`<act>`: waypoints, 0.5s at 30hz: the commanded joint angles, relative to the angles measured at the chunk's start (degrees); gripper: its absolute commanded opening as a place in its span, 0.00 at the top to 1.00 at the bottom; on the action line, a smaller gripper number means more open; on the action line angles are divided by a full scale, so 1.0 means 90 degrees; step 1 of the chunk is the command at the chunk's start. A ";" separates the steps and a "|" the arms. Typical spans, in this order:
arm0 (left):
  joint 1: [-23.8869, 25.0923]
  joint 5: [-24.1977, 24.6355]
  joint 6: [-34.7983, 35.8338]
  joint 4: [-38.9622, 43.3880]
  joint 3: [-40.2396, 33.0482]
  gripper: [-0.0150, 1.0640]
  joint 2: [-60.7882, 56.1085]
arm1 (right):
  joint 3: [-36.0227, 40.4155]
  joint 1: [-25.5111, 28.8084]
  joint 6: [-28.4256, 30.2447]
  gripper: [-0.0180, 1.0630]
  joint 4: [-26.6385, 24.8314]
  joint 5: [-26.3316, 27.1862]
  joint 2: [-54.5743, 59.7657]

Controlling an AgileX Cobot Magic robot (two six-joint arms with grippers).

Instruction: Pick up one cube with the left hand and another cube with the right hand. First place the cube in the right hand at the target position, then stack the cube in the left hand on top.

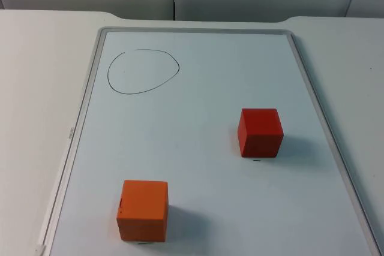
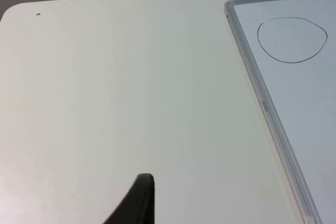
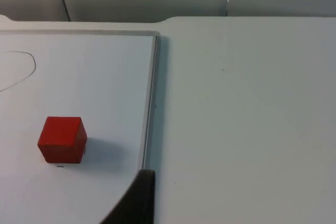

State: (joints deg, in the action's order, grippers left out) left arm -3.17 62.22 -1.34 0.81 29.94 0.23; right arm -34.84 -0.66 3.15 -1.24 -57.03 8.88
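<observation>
Resting on the whiteboard [image 1: 198, 64]: orange cube [image 1: 143, 210] near-left, red cube [image 1: 260, 132] right of centre, drawn circle [image 1: 143, 71] far-left. Both arms wait off-board; gripper states cannot be told.

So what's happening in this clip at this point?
Nothing is being handled yet. An orange cube and a red cube sit apart on a whiteboard, both untouched. The target, a hand-drawn circle, has nothing in it. The left hand is over the bare table beside the board's edge; the right hand is near the board's other edge, with the red cube ahead of it. Neither cube has been picked up.
</observation>
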 commanded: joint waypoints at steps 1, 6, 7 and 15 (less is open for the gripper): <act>0.0037 -0.0050 0.0027 -0.0032 -0.0053 0.01 -0.0026 | -0.0241 -0.0004 0.0293 0.02 -0.0139 0.0314 0.0549; 0.0037 -0.0050 0.0027 -0.0032 -0.0053 0.01 -0.0026 | -0.0851 -0.0004 0.0810 0.02 -0.0527 0.0673 0.1691; 0.0037 -0.0050 0.0027 -0.0032 -0.0053 0.01 -0.0026 | -0.1121 -0.0004 0.0982 0.02 -0.0765 0.0804 0.2198; 0.0037 -0.0050 0.0027 -0.0032 -0.0053 0.01 -0.0026 | -0.2299 -0.0004 0.2398 0.02 -0.2502 0.0842 0.4493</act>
State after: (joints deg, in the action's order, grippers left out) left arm -3.17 62.22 -1.34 0.81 29.94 0.23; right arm -53.12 -0.66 20.75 -19.64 -50.15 44.27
